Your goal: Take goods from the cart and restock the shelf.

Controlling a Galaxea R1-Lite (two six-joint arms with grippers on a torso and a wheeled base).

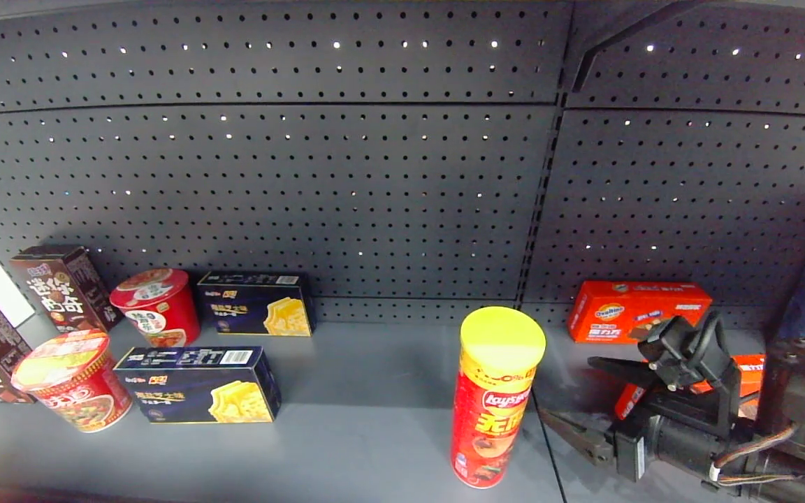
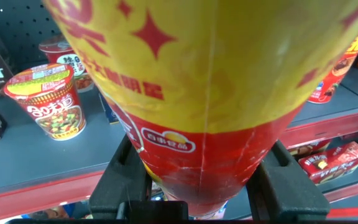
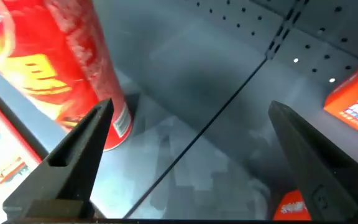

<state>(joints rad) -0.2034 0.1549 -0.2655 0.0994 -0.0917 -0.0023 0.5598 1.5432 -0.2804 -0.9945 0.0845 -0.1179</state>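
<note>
A red chips can with a yellow lid [image 1: 497, 398] stands upright on the grey shelf [image 1: 374, 412], near its front edge. My right gripper [image 1: 569, 388] sits just to the can's right, low over the shelf, open and holding nothing. In the right wrist view its fingers [image 3: 76, 162] spread wide, with the can [image 3: 48, 68] beside one of them. My left gripper [image 2: 204, 183] is shut on a second red and yellow chips can [image 2: 210, 93], held in front of the shelf [image 2: 42, 155].
At the shelf's left are cup noodles [image 1: 74, 381], a second cup [image 1: 156, 307], dark blue boxes [image 1: 200, 384] and brown boxes [image 1: 63, 286]. Orange boxes [image 1: 636, 307] lie at the back right behind my right arm. A pegboard wall [image 1: 374, 175] backs the shelf.
</note>
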